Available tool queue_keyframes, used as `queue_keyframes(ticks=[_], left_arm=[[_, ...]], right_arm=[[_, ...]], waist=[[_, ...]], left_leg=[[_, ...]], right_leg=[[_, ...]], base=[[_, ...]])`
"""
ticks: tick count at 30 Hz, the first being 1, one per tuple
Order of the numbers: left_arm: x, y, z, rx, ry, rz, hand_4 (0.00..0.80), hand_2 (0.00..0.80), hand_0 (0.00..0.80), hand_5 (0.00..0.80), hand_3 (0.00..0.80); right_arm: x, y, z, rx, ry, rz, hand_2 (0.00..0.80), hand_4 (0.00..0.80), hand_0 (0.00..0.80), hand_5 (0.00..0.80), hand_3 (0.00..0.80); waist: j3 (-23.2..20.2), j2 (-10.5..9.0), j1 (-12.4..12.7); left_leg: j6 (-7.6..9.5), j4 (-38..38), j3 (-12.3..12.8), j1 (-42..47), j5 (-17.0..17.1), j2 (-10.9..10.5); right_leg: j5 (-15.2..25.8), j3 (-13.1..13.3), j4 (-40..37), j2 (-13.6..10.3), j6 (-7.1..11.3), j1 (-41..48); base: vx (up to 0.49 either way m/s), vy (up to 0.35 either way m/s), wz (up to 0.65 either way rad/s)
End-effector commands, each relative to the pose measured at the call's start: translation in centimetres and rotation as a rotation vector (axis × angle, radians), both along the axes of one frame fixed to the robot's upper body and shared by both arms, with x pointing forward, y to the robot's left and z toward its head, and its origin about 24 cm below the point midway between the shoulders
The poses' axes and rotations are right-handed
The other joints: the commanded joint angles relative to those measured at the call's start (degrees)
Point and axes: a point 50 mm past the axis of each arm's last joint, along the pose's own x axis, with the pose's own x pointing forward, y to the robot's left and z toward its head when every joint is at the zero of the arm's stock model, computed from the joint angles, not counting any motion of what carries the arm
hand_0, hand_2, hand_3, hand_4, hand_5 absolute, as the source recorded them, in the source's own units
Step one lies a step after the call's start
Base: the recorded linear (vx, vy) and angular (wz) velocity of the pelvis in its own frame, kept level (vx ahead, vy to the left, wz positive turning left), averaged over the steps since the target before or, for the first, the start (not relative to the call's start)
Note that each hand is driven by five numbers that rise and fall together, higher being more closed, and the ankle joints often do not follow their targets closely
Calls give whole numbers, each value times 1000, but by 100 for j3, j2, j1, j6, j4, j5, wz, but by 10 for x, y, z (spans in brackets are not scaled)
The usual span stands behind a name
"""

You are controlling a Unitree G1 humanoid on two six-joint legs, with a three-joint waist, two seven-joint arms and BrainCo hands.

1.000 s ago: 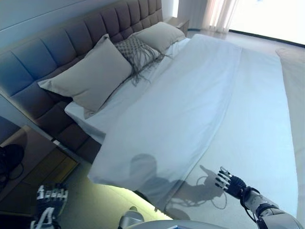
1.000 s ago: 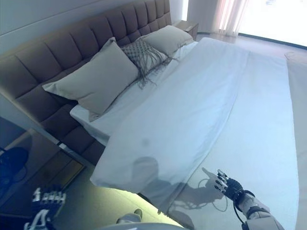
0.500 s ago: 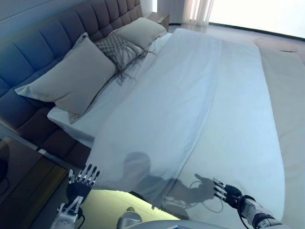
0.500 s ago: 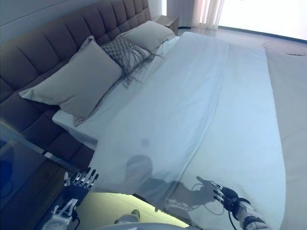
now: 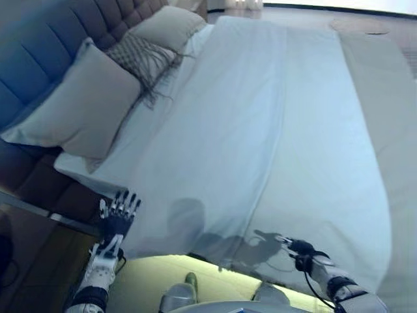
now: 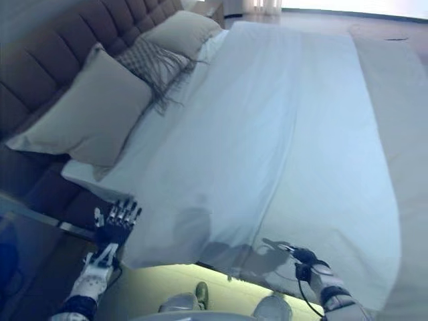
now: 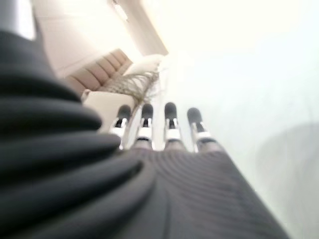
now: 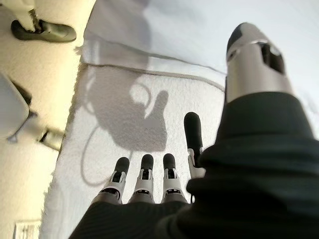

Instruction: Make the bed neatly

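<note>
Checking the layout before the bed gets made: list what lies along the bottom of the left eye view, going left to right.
Nightstand → left hand, fingers straight, off the bed → hanging edge of the white duvet → right hand over the duvet's near edge.

**A:** What does the bed point(image 5: 39, 189) look like?

**B:** It is a wide bed with a dark padded headboard point(image 6: 47, 67). A white sheet point(image 5: 260, 130) is spread over most of the mattress, mostly smooth, with a long fold running down its middle.

**A:** Where does the sheet end?

**B:** Its near edge hangs over the side of the bed. At the head end it stops short of the pillows.

**A:** And the pillows?

**B:** Two large beige pillows point(image 5: 78, 111) lean against the headboard. A smaller patterned cushion point(image 5: 140, 55) with dark fringe sits between them, its fringe trailing onto the sheet.
</note>
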Motion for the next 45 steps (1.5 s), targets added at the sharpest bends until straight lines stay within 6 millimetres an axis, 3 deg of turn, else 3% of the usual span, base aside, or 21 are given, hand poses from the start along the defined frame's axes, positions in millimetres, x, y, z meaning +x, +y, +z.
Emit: queue_keyframes(ticks=[1, 4, 6, 7, 10, 13, 16, 20, 29, 45], left_arm=[[50, -29, 44, -83, -272, -1, 0, 0, 0, 0, 0], [70, -38, 67, -119, -374, -24, 0, 0, 0, 0, 0], [77, -40, 79, -103, -417, -41, 0, 0, 0, 0, 0], [86, -43, 92, -105, -449, -50, 0, 0, 0, 0, 0], [101, -51, 121, -117, -528, -73, 0, 0, 0, 0, 0], [109, -53, 145, -116, -591, -78, 0, 0, 0, 0, 0], [113, -55, 167, -96, -656, -73, 0, 0, 0, 0, 0], [114, -53, 183, -97, -713, -67, 0, 0, 0, 0, 0], [114, -65, 194, -92, -752, -90, 0, 0, 0, 0, 0], [113, -68, 194, -87, -784, -111, 0, 0, 0, 0, 0]], right_arm=[[83, -5, 66, -130, -192, 71, 0, 0, 0, 0, 0], [104, -4, 89, -158, -260, 62, 0, 0, 0, 0, 0], [106, -4, 92, -168, -279, 70, 0, 0, 0, 0, 0], [106, -5, 93, -168, -307, 59, 0, 0, 0, 0, 0], [116, -17, 113, -210, -326, 48, 0, 0, 0, 0, 0], [125, -23, 127, -225, -340, 54, 0, 0, 0, 0, 0], [134, -24, 144, -236, -371, 75, 0, 0, 0, 0, 0], [144, -28, 164, -241, -393, 99, 0, 0, 0, 0, 0], [157, -15, 182, -241, -406, 206, 0, 0, 0, 0, 0], [164, 8, 183, -187, -371, 330, 0, 0, 0, 0, 0]], waist=[[564, 312, 224], [932, 208, 188], [995, 301, 126], [1161, 310, 90], [1422, 386, 58], [1582, 448, 71], [1698, 467, 99], [1730, 521, 129], [1731, 574, 138], [1731, 660, 312]], left_leg=[[-48, 356, -820, -878, -32, -416], [-148, 1528, -746, -1471, -298, -91], [-85, 1387, -680, -1453, -424, 24], [-44, 1754, -559, -1700, -446, 33], [49, 2408, -640, -2215, -715, -76], [164, 2736, -628, -2547, -859, -208], [206, 3056, -720, -2875, -1095, -311], [294, 3406, -726, -3344, -1201, -387], [390, 3802, -683, -3927, -1268, -411], [423, 3759, -746, -4227, -1140, -469]], right_leg=[[-597, 405, -84, 586, -134, 326], [-603, 415, 308, 290, -248, -141], [-801, 387, 1019, 180, -195, -602], [-796, 334, 1421, -13, -189, -876], [-855, 492, 1998, -273, -147, -1414], [-907, 589, 2364, -385, -152, -1824], [-1111, 755, 2704, -380, -115, -2177], [-1258, 860, 3187, -387, -151, -2685], [-1347, 1034, 3678, -346, -188, -3309], [-1259, 997, 3739, -407, -124, -3624]], base=[[-436, 26, -30], [-372, 90, -38], [-201, 182, -7], [-284, 127, -1], [-207, 86, 17], [-155, 96, 9], [-121, 40, -1], [-117, 64, 5], [-63, 62, -2], [-6, 16, 1]])
